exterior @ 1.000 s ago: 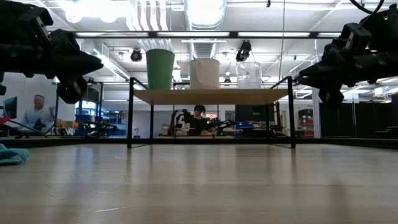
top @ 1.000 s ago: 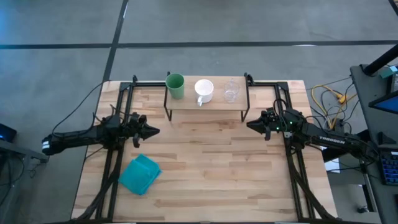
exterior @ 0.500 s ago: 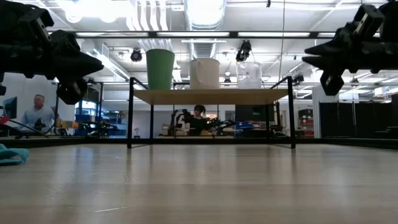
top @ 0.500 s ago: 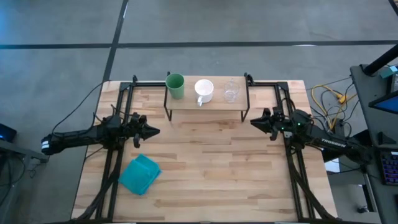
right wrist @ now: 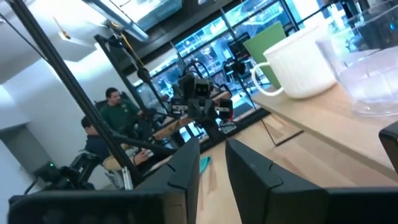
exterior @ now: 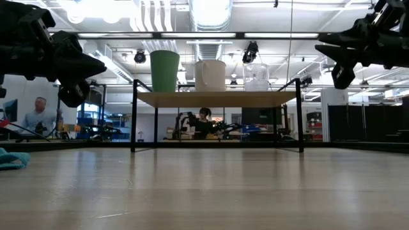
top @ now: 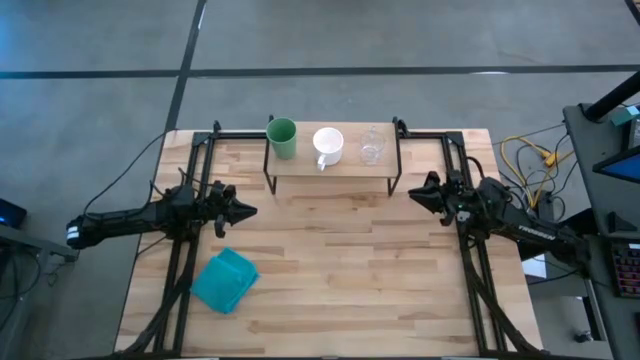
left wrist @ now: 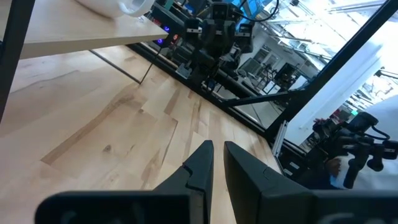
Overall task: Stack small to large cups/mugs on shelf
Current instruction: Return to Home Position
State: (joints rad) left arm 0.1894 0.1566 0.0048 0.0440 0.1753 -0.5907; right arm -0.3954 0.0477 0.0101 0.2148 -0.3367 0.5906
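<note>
The shelf point(top: 335, 166) stands on thin black legs at the middle of the table's far edge. On its board stand the green cup point(top: 281, 137) on the left, the white mug point(top: 328, 145) in the middle with its handle toward the near side, and the clear glass point(top: 371, 146) on the right. My left gripper point(top: 250, 211) hovers shut near the table's left side, pointing right. My right gripper point(top: 412, 194) hovers shut just right of the shelf's right legs, raised to about the height of the cups point(exterior: 317, 46). The right wrist view shows the mug point(right wrist: 305, 62) and the glass point(right wrist: 373, 74) close by.
A folded teal cloth point(top: 225, 280) lies near the table's near left corner. Black frame rails point(top: 180, 260) run along both sides of the table. Bare wood lies between the arms and in front of the shelf. People point(right wrist: 115, 112) sit in the room beyond the table.
My right gripper has risen from about shelf-board height to cup height and drawn back a little toward the table's right edge. The cups and the shelf have not moved.
</note>
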